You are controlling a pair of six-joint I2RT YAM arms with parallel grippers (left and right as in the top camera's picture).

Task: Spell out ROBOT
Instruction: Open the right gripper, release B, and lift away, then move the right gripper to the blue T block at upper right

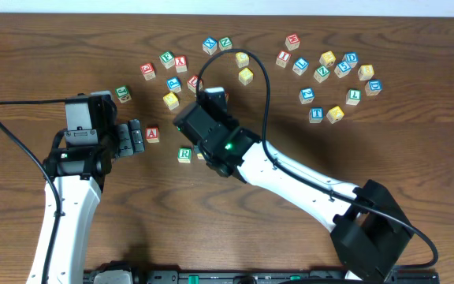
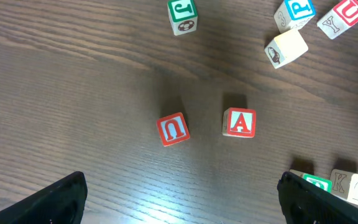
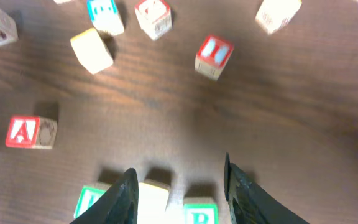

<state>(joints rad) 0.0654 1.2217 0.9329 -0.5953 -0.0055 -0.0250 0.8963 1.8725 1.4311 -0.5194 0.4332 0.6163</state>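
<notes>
In the right wrist view a green R cube (image 3: pixel 89 202), a plain yellow cube (image 3: pixel 152 198) and a green B cube (image 3: pixel 199 213) lie in a row at the bottom edge. My right gripper (image 3: pixel 179 165) hangs open over them. The yellow and B cubes are between its fingers and the R is just outside the left finger (image 3: pixel 128 193). Overhead, the R cube (image 1: pixel 184 155) shows beside the right wrist (image 1: pixel 211 126), which hides the rest of the row. A blue-lettered cube that reads like T (image 1: pixel 316 113) lies far right. My left gripper (image 1: pixel 140 138) is open and holds nothing.
Red A (image 2: pixel 239 123) and red U (image 2: pixel 173 129) cubes lie ahead of the left gripper (image 2: pixel 179 186). A red-lettered cube (image 3: pixel 214 56) and loose yellow cubes (image 3: pixel 92 50) lie beyond the row. Several more cubes are scattered along the back (image 1: pixel 174 59) and right (image 1: pixel 345 67) of the table.
</notes>
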